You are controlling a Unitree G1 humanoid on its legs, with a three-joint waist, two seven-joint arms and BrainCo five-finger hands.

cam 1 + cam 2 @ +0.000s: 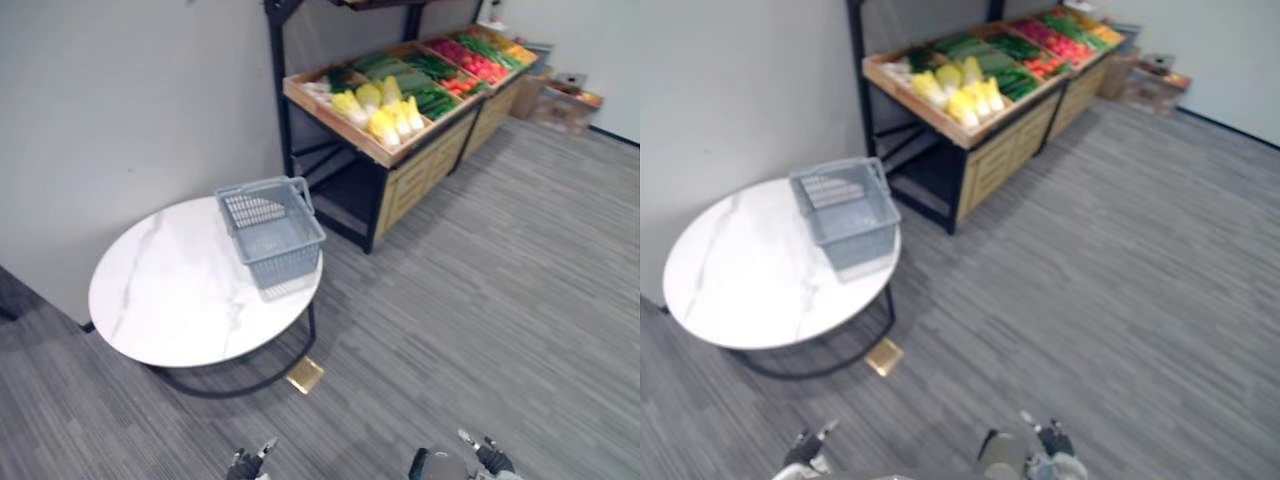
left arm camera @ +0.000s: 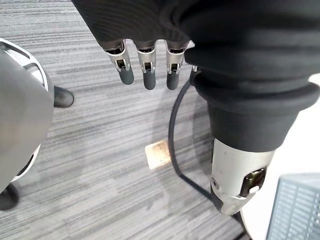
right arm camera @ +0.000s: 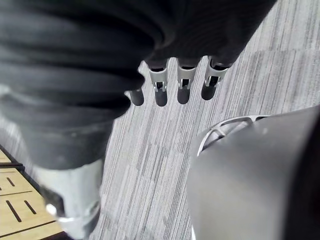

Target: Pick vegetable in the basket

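Left eye view: basket (image 1: 287, 262) on table (image 1: 165, 295), carpet (image 1: 480, 300) below; left hand (image 2: 149, 75), right hand (image 3: 183, 87) slack-fingered.

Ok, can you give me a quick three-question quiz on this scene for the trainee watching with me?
1. True or false: the grey basket already holds a vegetable.
2. The basket stands on: A) the carpet B) the round white table C) a chair.
3. Short answer: what do the left hand and right hand hold?

Key
1. False: it is empty. The vegetables lie on the produce stand.
2. B, near the table's edge on the stand's side.
3. Nothing. Both hang open over the carpet.
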